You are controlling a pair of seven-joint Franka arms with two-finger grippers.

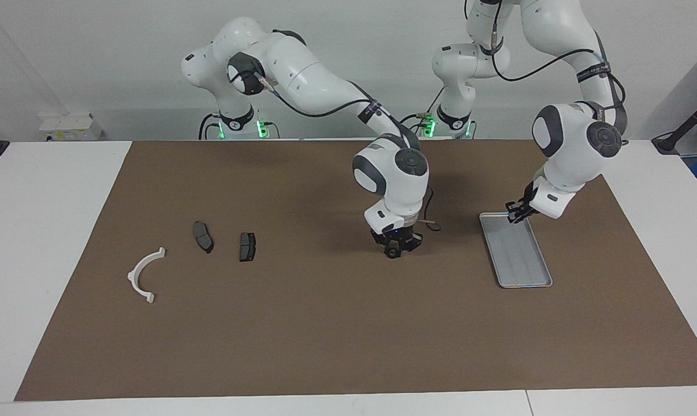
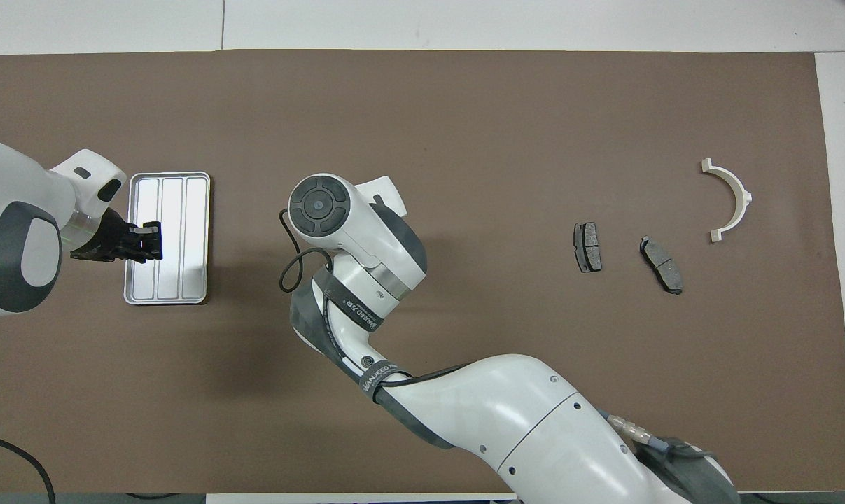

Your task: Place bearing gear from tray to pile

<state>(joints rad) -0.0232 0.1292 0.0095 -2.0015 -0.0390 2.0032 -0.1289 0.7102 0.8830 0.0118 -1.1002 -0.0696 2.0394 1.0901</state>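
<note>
The right gripper [image 1: 392, 252] is sitting low over the middle of the brown mat [image 1: 336, 335] that is covering the desk [image 1: 48, 231], between the tray and the pile. Its fingers are pinching in on a small dark round part, the bearing gear [image 1: 391, 253], which is down at the mat's surface between the fingertips; I cannot tell whether it is resting on the mat or just lifted. In the overhead view the arm's own wrist is hiding both the gripper and the gear.

The left gripper [image 1: 515, 215] is hanging over the end of the tray [image 1: 524, 271] nearer the robots, its fingers a little apart, most likely with something small held between them. From the facing view it is looking slightly raised above the rim; whether it is touching I cannot tell. The silver ribbed tray [image 2: 184, 280] is lying toward the left arm's end of the desk, and nothing is showing on its floor.

The pile is lying well apart from the gear, toward the right arm's end: two dark grey brake pads [image 1: 203, 236] [image 1: 247, 246] [image 2: 587, 246] [image 2: 661, 264] near each other, and a white plastic arc [image 1: 143, 274] [image 2: 731, 199] a little farther from the robots than they are.
</note>
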